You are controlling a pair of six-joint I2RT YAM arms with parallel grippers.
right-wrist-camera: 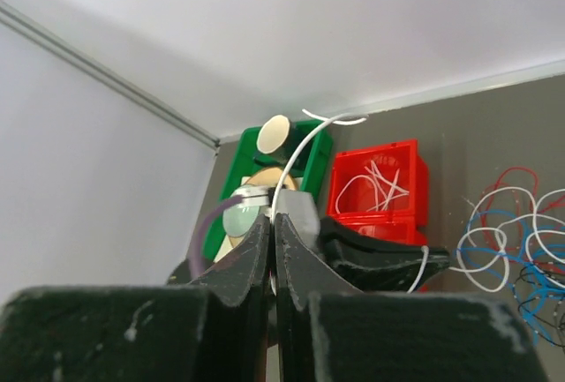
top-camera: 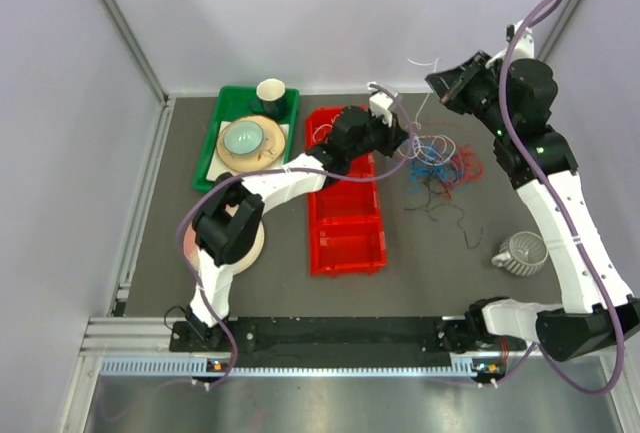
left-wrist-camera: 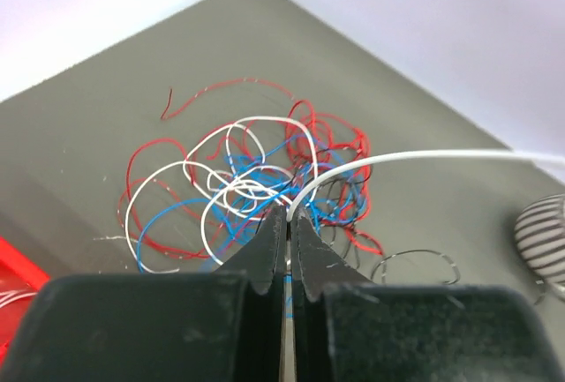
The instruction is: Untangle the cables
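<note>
**A:** We're looking down on a dark grey tabletop (top-camera: pixel 420 253) boxed in by pale walls (top-camera: pixel 300 13). The cables (left-wrist-camera: pixel 256 179) lie in a loose red, blue, white and black knot, right of centre toward the far side.

**B:** And we've got the left end effector (left-wrist-camera: pixel 289 213) right at the knot's left edge, fingers pressed together on a single white cable (left-wrist-camera: pixel 424 154). From its wrist view the knot sits just beyond the tips.

**A:** That cable runs off to the right from the pinch, lifted clear of the tabletop.

**B:** Over to the right end effector (right-wrist-camera: pixel 272 220): closed too, raised above the far side of the knot. A white cable comes out right at its tips and arches up and away. We can't tell whether it's the same one.

**A:** On poses, we see the left arm folded at the elbow near its base. Its forearm stretches diagonally across the red bin (top-camera: pixel 345 238), which has a few white cables in its far compartment.

**B:** The right arm climbs the right side, then bends over at the top so the wrist faces left, toward the other arm.

**A:** We've got black strands trailing from the knot toward us. A striped mug (top-camera: pixel 520 253) stands near right, apart from them, and a green tray (top-camera: pixel 207 168) of dishes sits far left.
</note>
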